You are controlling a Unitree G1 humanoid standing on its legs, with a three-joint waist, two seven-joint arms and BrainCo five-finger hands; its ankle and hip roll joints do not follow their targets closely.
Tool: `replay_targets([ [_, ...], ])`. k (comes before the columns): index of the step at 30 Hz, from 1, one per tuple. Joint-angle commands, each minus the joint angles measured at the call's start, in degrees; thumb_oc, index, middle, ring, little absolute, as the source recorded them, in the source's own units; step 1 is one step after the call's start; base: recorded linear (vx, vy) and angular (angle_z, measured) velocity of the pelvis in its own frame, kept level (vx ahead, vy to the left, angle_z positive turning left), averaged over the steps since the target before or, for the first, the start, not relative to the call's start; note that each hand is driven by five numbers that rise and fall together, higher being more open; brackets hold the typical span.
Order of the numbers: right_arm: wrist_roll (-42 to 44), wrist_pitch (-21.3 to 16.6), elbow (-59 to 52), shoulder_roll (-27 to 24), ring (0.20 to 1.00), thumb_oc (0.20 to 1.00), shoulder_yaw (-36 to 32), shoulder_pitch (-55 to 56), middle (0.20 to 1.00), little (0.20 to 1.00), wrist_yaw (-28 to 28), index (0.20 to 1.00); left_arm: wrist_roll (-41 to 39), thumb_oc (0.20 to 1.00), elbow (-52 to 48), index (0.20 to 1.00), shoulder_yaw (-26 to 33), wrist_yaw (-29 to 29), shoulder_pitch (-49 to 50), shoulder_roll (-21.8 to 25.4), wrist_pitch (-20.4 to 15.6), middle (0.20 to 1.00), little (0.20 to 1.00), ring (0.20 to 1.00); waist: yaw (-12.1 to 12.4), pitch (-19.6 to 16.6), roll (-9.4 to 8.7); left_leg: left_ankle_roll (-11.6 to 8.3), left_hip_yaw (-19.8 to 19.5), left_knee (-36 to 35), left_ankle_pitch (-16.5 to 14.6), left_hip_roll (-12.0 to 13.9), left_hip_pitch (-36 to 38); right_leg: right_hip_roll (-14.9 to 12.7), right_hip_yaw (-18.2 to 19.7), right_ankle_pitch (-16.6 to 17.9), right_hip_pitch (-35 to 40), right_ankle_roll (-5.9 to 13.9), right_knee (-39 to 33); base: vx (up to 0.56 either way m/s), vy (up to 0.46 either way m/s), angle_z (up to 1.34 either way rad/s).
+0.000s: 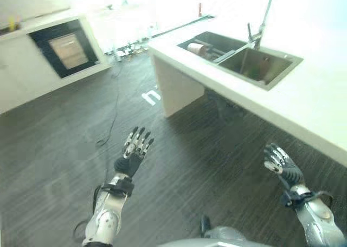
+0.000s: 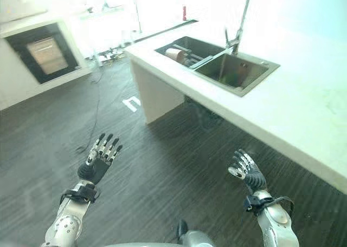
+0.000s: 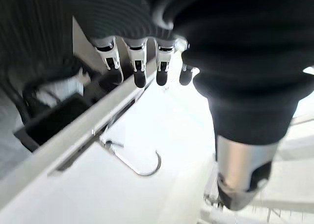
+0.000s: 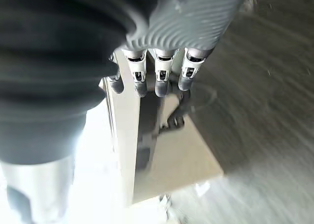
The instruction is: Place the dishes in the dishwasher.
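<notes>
In the far right of the left eye view, a white worktop carries a double sink with a tall tap; one roundish dish lies in the far-left basin, beside what may be a rack; a dark oven sits in the far-left cabinets; the dishwasher cannot be picked out; left hand and right hand both hover over the dark floor, fingers straight and slightly spread, holding nothing.

Right eye view: same layout; the dish lies far and slightly left of the right hand, well apart from it, and far right of the left hand; judgement: the right hand is the nearer to the sink, though neither is within reach yet, so an approach to the worktop comes first; the dish's long axis is too small to tell.

Left wrist view: fingers extended in a row, empty; the worktop edge runs past them.

Right wrist view: fingers straight, empty, pointing toward the worktop end panel.
</notes>
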Motion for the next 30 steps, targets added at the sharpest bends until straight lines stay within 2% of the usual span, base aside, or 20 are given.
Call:
replay_targets([
  [1,0.4,-2.9,-5.1,-2.0,1.0,1.0,-1.0,1.3,1.0,1.0,0.4,1.0,-3.6,1.0,-0.9,1.0,1.9,-0.4,1.7,2.5,-0.9,1.0,1.0,1.0,-0.5,-0.7,-2.73,1.44,-2.5,-11.2,-1.0,0.7,-9.8,-6.1,0.4,6.8,8.9,12.62,-10.2,0.52,-0.092,-0.96],
  [2,-0.4,-2.8,-4.7,-2.4,1.0,1.0,-0.8,0.8,1.0,1.0,-0.1,1.0,-4.6,1.0,-0.4,1.0,2.3,-0.6,1.6,2.2,-0.5,1.0,1.0,1.0,0.6,-0.1,-2.65,2.13,-2.3,-15.6,-1.7,-0.7,-11.9,-5.5,0.9,5.7,10.4,12.69,-10.2,0.38,0.034,-0.87],
  [4,-0.3,-1.8,-5.4,-2.9,1.0,1.0,-0.7,0.3,1.0,1.0,-0.4,1.0,-4.8,1.0,-0.7,1.0,2.4,-0.7,2.1,2.0,-0.6,1.0,1.0,1.0,1.1,0.2,-2.5,1.88,-0.4,-23.4,-1.4,-0.4,-11.0,-4.9,2.3,4.4,11.6,12.89,-10.2,0.51,0.112,-0.93],
  [5,-0.6,-0.8,-6.6,-2.8,1.0,1.0,-0.7,0.2,1.0,1.0,-0.4,1.0,-4.8,1.0,-1.7,1.0,2.4,0.0,2.7,2.3,-0.9,1.0,1.0,1.0,1.3,0.0,-1.4,1.5,-0.3,-39.4,0.1,1.7,-9.3,-3.8,3.8,2.9,12.5,13.68,-10.2,0.57,0.244,-0.87],
  [6,-0.7,-0.6,-7.1,-2.8,1.0,1.0,-0.6,0.2,1.0,1.0,-0.3,1.0,-4.8,1.0,-1.8,1.0,2.3,0.1,3.1,2.2,-1.0,1.0,1.0,1.0,1.7,0.1,-1.21,1.76,-1.6,-46.9,0.1,1.8,-8.5,-3.8,5.1,2.1,13.0,14.29,-10.2,0.68,0.373,-0.79],
  [7,-1.0,0.1,-7.9,-3.1,1.0,1.0,-0.4,0.0,1.0,1.0,-0.4,1.0,-5.1,1.0,-2.4,1.0,2.4,0.5,3.7,2.0,-1.1,1.0,1.0,1.0,2.7,-0.2,-0.81,1.81,-6.7,-56.9,1.2,2.0,-7.1,-3.7,7.2,1.4,13.3,14.89,-10.2,0.57,0.323,-0.99],
  [8,-1.7,0.5,-8.5,-3.0,1.0,1.0,-0.2,-0.2,1.0,1.0,-0.2,1.0,-5.0,1.0,-2.8,1.0,3.1,0.2,4.4,1.6,-1.0,1.0,1.0,1.0,3.8,-0.2,-0.66,1.34,-11.8,-61.1,2.6,2.2,-7.1,-3.7,8.5,0.7,14.5,14.82,-10.2,0.61,0.397,-1.03],
  [9,-2.6,0.0,-8.8,-3.1,1.0,1.0,-0.7,-0.2,1.0,1.0,0.2,1.0,-3.9,1.0,-2.3,1.0,4.1,-1.9,4.9,0.2,-0.9,1.0,1.0,1.0,4.5,-0.2,-0.56,0.58,-11.8,-60.3,3.6,2.6,-8.3,-4.2,9.6,-0.8,16.7,15.0,-10.2,0.6,0.466,-1.36],
  [10,-2.1,-0.5,-9.6,-3.8,1.0,1.0,-0.7,-0.9,1.0,1.0,0.3,1.0,-4.0,1.0,-1.8,1.0,4.0,-2.6,4.4,0.5,-2.3,1.0,1.0,1.0,4.1,-0.7,-0.58,1.12,-9.9,-61.3,-0.3,3.0,-6.7,-6.6,9.0,-1.2,17.0,16.36,-10.2,0.49,0.423,-2.47],
  [13,1.6,-0.6,-14.4,-4.3,1.0,1.0,-4.8,1.0,1.0,1.0,4.9,1.0,-5.8,1.0,-2.6,1.0,5.8,-5.1,1.2,2.8,-5.4,1.0,1.0,1.0,2.2,-0.7,-0.13,2.53,-6.6,-59.8,-4.3,1.8,-2.7,-10.6,7.0,-1.4,17.3,18.53,-8.1,0.43,0.428,-2.1],
  [14,8.1,1.3,-22.0,-3.6,1.0,1.0,-8.4,3.0,1.0,1.0,10.5,1.0,-6.2,1.0,-8.0,1.0,8.7,-9.6,0.3,4.7,-7.9,1.0,1.0,1.0,1.7,-1.1,-0.09,3.3,-5.3,-60.0,-4.7,1.1,-1.5,-12.1,6.2,-0.2,16.3,19.72,-6.7,0.31,0.343,-0.9],
  [17,17.9,2.0,-31.0,-2.9,1.0,1.0,-13.8,4.7,1.0,1.0,15.8,1.0,-8.2,1.0,-16.2,1.0,14.2,-19.1,0.2,7.3,-12.1,1.0,1.0,1.0,1.5,-2.0,-0.26,3.91,-5.0,-61.2,-5.7,0.4,0.3,-13.6,5.1,0.7,15.2,20.89,-4.4,0.28,0.289,-0.18],
  [19,26.8,1.8,-38.1,-4.8,1.0,1.0,-19.9,2.2,1.0,1.0,17.7,1.0,-10.2,1.0,-23.4,1.0,21.8,-26.5,-2.3,13.8,-18.6,1.0,1.0,1.0,1.4,-3.0,-0.01,3.84,-2.3,-61.6,-6.9,-0.3,3.0,-15.3,-0.1,4.5,13.0,22.32,0.6,0.21,0.259,0.11],
  [21,31.1,2.2,-40.8,-6.8,1.0,1.0,-23.0,0.3,1.0,1.0,17.4,1.0,-11.8,1.0,-26.0,1.0,25.8,-28.7,-3.2,18.3,-21.8,1.0,1.0,1.0,1.9,-3.0,0.39,3.67,-0.2,-61.6,-7.8,-0.5,4.4,-16.6,-5.1,5.8,11.7,22.94,3.9,0.11,0.196,-0.4],
  [22,33.2,4.0,-41.7,-7.0,1.0,1.0,-24.5,-2.0,1.0,1.0,18.1,1.0,-12.1,1.0,-27.2,1.0,28.8,-28.7,-3.6,20.8,-23.7,1.0,1.0,1.0,2.7,-3.4,0.93,3.33,1.7,-61.6,-8.4,-0.3,5.1,-17.5,-10.0,6.5,10.9,23.39,5.2,0.05,0.157,-0.91],
  [23,33.4,4.7,-41.9,-7.1,1.0,1.0,-25.0,-3.3,1.0,1.0,18.3,1.0,-13.2,1.0,-27.9,1.0,30.4,-29.7,-3.6,22.1,-24.3,1.0,1.0,1.0,3.0,-3.5,1.15,3.25,2.7,-61.6,-8.6,-0.2,5.4,-17.0,-11.4,6.1,10.3,23.4,5.1,0.08,0.128,-1.22],
  [24,33.5,5.6,-43.2,-7.4,1.0,1.0,-25.6,-4.2,1.0,1.0,17.7,1.0,-16.8,1.0,-29.0,1.0,33.1,-32.4,-2.8,23.4,-24.1,1.0,1.0,1.0,3.3,-3.6,1.3,3.16,3.5,-61.6,-9.0,-0.3,6.0,-13.5,-11.8,3.9,9.8,22.84,2.8,0.09,0.072,-1.54],
  [26,30.9,5.8,-43.9,-8.5,1.0,1.0,-27.0,-4.7,1.0,1.0,15.2,1.0,-19.2,1.0,-30.1,1.0,34.5,-33.8,-3.0,23.9,-23.1,1.0,1.0,1.0,3.1,-3.8,0.62,2.56,3.5,-61.6,-9.4,-1.2,6.3,-9.0,-11.2,4.0,8.8,21.33,-2.7,0.12,0.022,-1.01],
  [27,30.3,5.6,-43.6,-9.1,1.0,1.0,-27.2,-4.6,1.0,1.0,14.7,1.0,-20.1,1.0,-30.2,1.0,34.7,-33.2,-3.3,24.0,-23.2,1.0,1.0,1.0,3.0,-3.6,0.49,2.64,3.5,-61.6,-9.7,-1.5,6.5,-8.8,-11.4,5.1,8.2,21.35,-3.7,0.11,-0.021,-0.08],
  [30,28.5,6.8,-41.6,-9.8,1.0,1.0,-29.7,-4.0,1.0,1.0,13.6,1.0,-22.5,1.0,-30.4,1.0,35.9,-28.6,-5.4,21.9,-21.2,1.0,1.0,1.0,2.2,-3.9,0.97,2.12,3.7,-61.6,-9.1,-1.0,6.5,-7.4,-9.9,2.3,8.7,19.23,-5.3,0.1,-0.092,0.13],
])
